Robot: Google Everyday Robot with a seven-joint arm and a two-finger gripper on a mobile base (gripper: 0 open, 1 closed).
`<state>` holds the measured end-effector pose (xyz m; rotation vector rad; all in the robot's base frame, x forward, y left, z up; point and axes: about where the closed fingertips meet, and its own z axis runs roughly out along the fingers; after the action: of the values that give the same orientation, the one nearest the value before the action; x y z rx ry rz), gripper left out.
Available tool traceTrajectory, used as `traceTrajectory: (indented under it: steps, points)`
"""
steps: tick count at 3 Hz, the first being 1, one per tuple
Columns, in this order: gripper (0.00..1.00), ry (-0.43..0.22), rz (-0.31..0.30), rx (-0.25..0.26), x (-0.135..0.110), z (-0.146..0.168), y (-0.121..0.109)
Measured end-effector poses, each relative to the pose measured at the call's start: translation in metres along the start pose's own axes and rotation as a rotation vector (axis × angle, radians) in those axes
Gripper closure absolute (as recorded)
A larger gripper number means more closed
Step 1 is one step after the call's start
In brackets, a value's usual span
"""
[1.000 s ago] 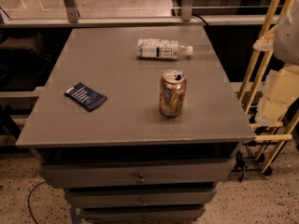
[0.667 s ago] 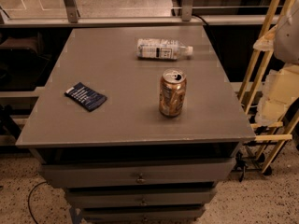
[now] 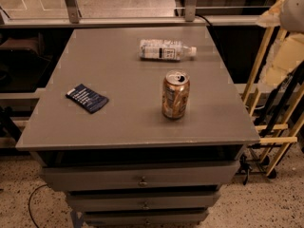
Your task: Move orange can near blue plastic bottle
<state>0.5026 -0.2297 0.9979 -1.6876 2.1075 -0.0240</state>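
Observation:
The orange can [image 3: 175, 95] stands upright on the grey table [image 3: 118, 127], right of centre and toward the front. The blue plastic bottle [image 3: 164, 50] lies on its side at the back of the table, white cap pointing right, roughly a can's height beyond the can. My gripper is in view. Its pale cream parts [image 3: 287, 56] show at the right edge, off the table and apart from both objects.
A flat dark-blue packet [image 3: 87, 98] lies on the table's left side. Drawers [image 3: 142, 177] sit under the tabletop. A wooden rack [image 3: 273, 127] stands right of the table. A glass railing [image 3: 71, 4] runs behind it.

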Motion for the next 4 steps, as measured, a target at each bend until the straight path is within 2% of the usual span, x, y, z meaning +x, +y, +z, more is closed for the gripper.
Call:
traceTrajectory:
  steps: [1,2,3,4]
  points:
    - [0.0,-0.112,0.036,0.024,-0.008,0.019,-0.062]
    - [0.0,-0.192,0.117,0.07,-0.011,0.053,-0.101]
    - [0.0,-0.192,0.117,0.069,-0.011,0.053,-0.101]
    - [0.0,-0.224,0.128,0.074,-0.023,0.083,-0.108]
